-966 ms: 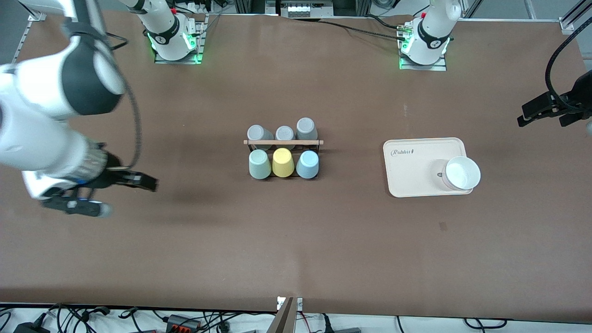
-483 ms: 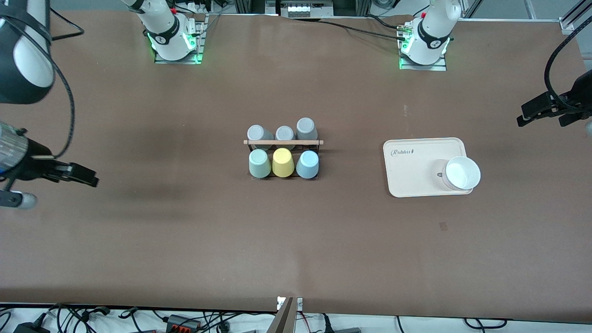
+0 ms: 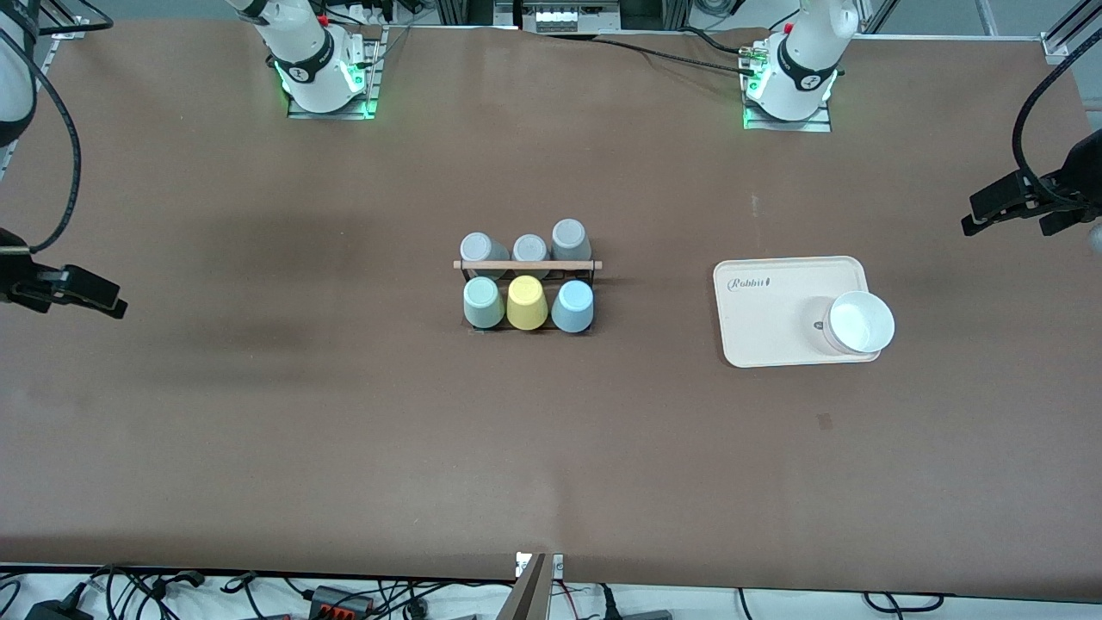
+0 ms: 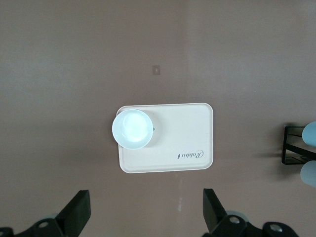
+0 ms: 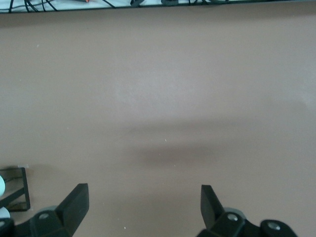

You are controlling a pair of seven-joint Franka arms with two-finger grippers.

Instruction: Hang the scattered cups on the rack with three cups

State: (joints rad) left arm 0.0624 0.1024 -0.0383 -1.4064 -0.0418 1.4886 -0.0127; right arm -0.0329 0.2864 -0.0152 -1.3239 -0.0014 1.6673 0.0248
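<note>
The black wire rack [image 3: 527, 264] with its wooden top rod stands mid-table. The pale mint green cup [image 3: 483, 303] and the light blue cup [image 3: 572, 306] sit upside down on its row nearer the front camera, with a yellow cup [image 3: 526, 302] between them. Three grey cups [image 3: 530, 249] fill the farther row. My right gripper [image 5: 143, 192] is open and empty over bare table at the right arm's end, with a rack corner [image 5: 17, 190] at the edge of its view. My left gripper [image 4: 145, 195] is open and empty over the table at the left arm's end.
A cream tray [image 3: 775, 301] carrying a white bowl [image 3: 859, 322] lies between the rack and the left arm's end. Cables run off the table edge nearest the front camera. The bases of two other arms stand along the edge farthest from that camera.
The right arm has swung away from the rack toward its own end of the table and has mostly left the front view. The left arm and all the cups have stayed put.
</note>
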